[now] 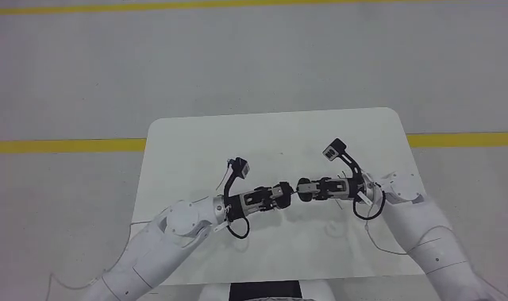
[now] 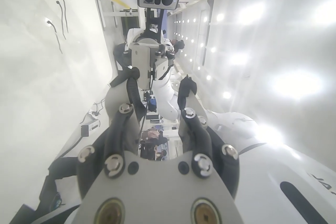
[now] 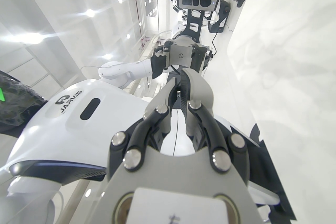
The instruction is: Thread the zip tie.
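Over the middle of the table I see the right gripper pressed together on one thin dark zip tie. Its long axis points at the left gripper, whose ribbed black pads stand spread. Three spare zip ties, slim strips with blocky heads, lie side by side on the table.
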Motion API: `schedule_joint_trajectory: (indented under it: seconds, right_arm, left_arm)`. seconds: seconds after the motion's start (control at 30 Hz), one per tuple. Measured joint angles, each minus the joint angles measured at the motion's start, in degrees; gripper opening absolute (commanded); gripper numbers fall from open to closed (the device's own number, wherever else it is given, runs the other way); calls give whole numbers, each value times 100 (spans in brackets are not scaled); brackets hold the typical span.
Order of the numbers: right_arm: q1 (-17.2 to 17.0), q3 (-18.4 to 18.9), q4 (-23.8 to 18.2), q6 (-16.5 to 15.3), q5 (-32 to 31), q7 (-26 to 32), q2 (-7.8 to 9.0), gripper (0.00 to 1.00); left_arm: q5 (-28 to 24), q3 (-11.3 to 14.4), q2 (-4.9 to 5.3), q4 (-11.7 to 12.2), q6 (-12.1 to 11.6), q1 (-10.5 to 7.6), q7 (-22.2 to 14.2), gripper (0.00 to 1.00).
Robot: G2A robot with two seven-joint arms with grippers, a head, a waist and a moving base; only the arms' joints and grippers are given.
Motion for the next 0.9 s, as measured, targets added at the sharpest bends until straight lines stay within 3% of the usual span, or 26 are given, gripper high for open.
schedule_joint_trajectory:
  seconds: [0.53,0.7,0.9]
  right_arm:
    - [-66,62,104,0,-30,-172,-95,0]
    - [-47,39,133,0,-52,-171,-121,0]
    - [-32,21,164,0,-66,-139,-142,0]
  left_arm:
    - [150,95,-42,-5,117,-46,-14,18]
    - [163,105,-53,6,126,-57,-13,9]
    - [181,144,-74,59,158,-75,8,8]
